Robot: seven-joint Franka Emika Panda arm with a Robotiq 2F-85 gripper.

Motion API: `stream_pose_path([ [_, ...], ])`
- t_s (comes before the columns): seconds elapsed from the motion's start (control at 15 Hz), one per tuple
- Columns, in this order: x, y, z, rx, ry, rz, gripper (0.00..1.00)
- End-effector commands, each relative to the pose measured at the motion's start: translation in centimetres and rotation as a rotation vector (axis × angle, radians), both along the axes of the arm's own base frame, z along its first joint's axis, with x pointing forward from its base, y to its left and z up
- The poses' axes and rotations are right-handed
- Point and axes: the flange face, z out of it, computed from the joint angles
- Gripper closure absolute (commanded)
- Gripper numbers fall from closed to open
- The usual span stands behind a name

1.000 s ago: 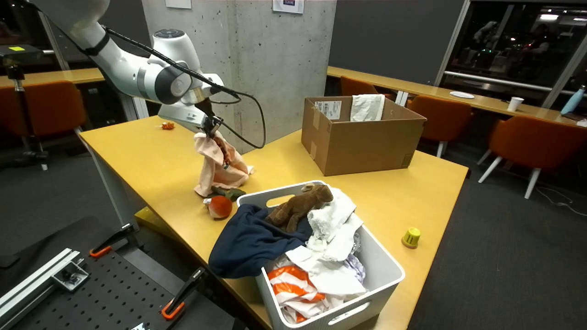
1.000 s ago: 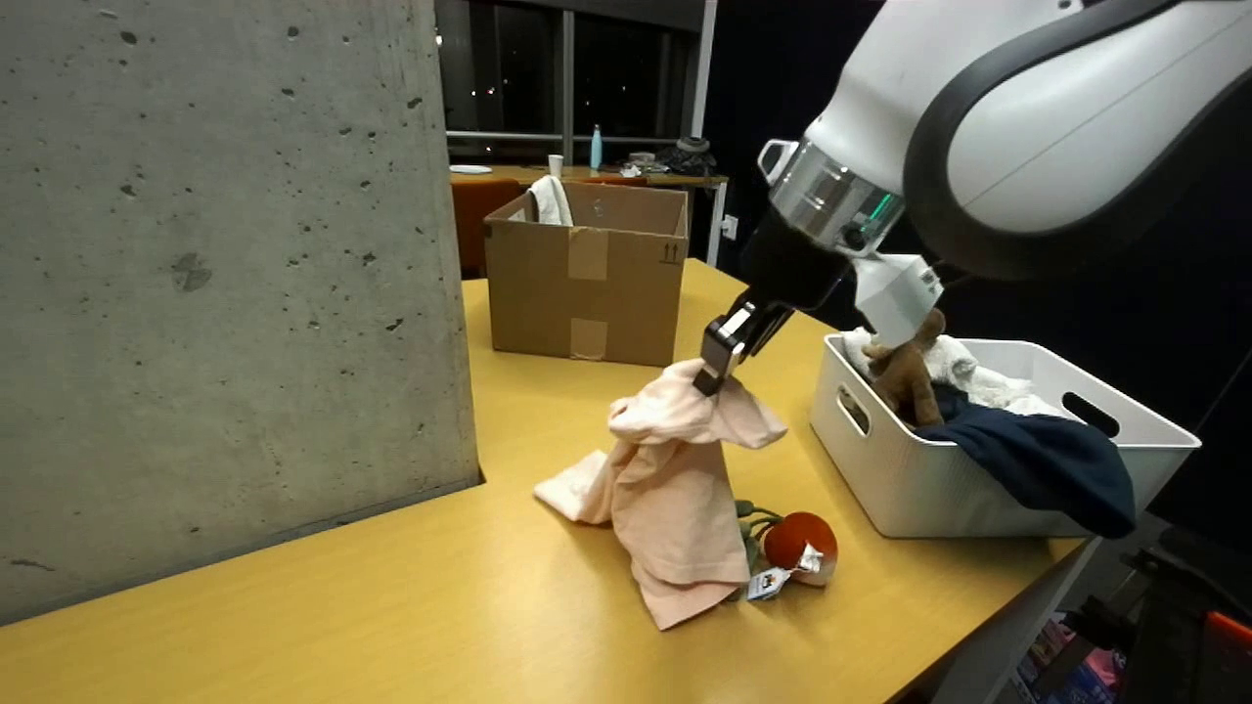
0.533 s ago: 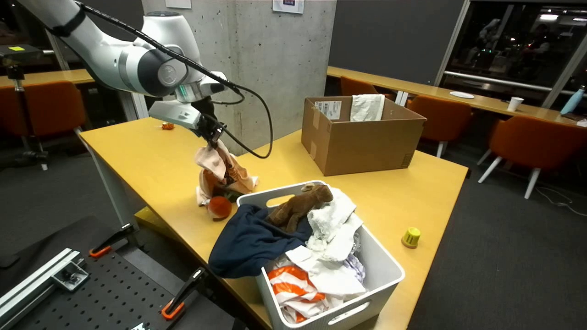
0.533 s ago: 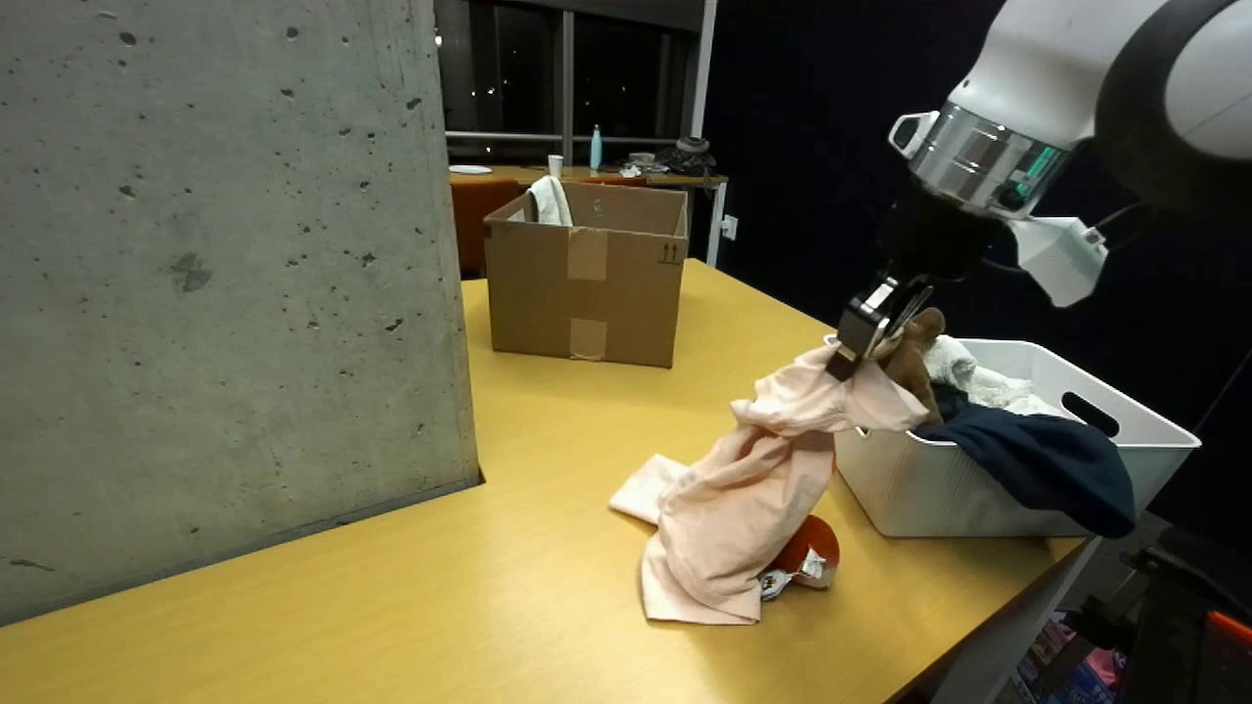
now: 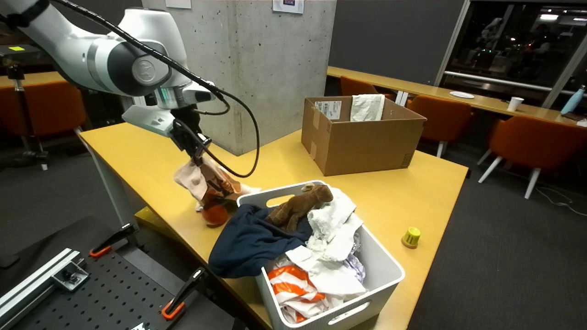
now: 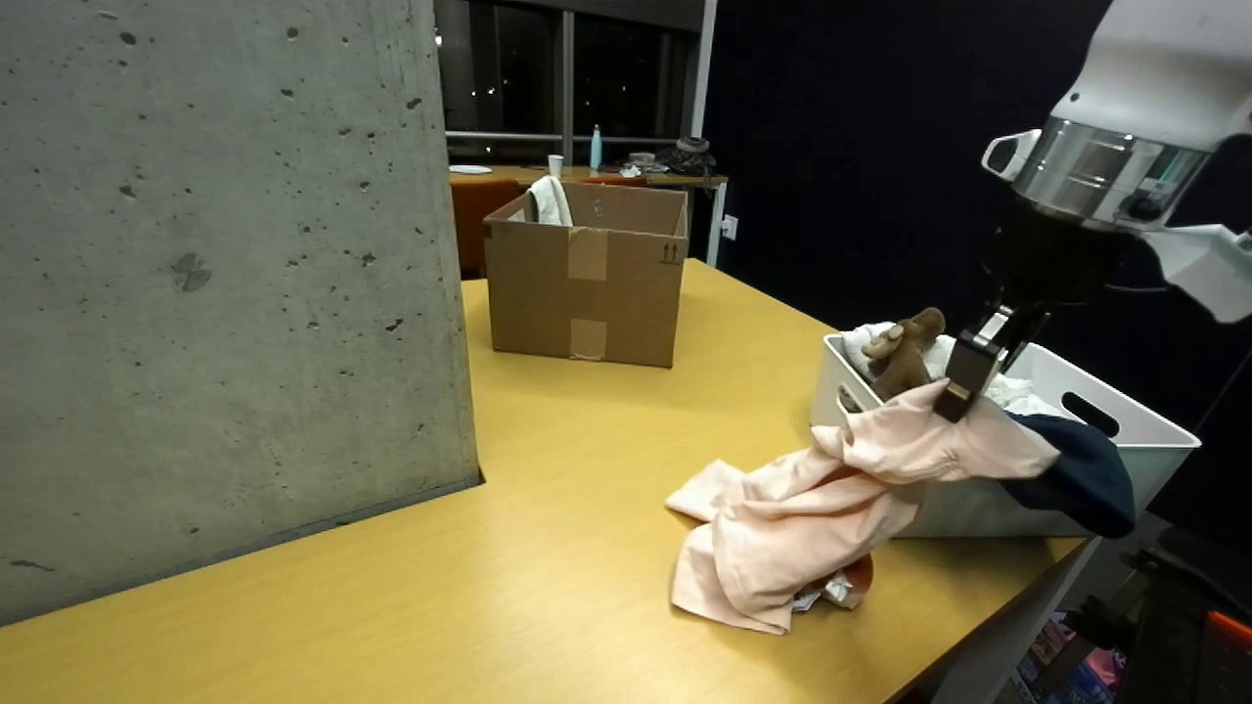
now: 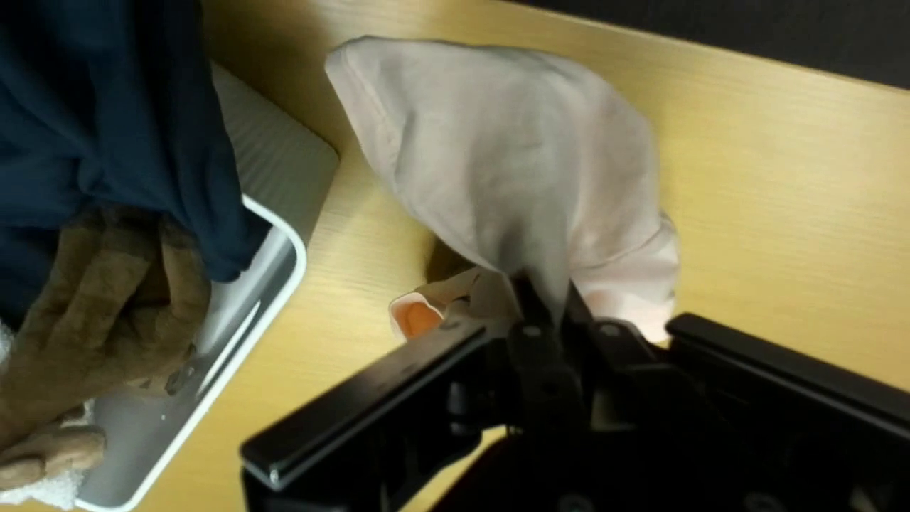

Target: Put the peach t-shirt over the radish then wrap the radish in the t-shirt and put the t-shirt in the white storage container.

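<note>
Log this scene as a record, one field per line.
grasp: black hand closed on peach fabric t-shirt
partly hidden by t-shirt: round red plush radish
surface: yellow wooden table
destination: white rectangular plastic container
among contents: brown plush animal, white cloth
over its rim: dark blue fabric
standing apart: open brown cardboard box
wrapping: not yet done

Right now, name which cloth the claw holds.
The peach t-shirt, the only one pinched in the claw; the navy cloth drapes out of the white storage container, and a white cloth hangs on the cardboard box.
</note>
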Motion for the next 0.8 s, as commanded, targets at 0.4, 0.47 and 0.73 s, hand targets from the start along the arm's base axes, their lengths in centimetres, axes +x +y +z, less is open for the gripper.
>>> stream_pose_path([
  [0.4,-4.5,-1.4,-3.6,0.000,0.141,-0.105,0.39],
  [0.47,-4.7,-1.6,-3.4,0.004,0.141,-0.108,0.33],
  [0.73,-4.1,-1.7,-4.4,0.050,0.129,-0.118,0.03],
])
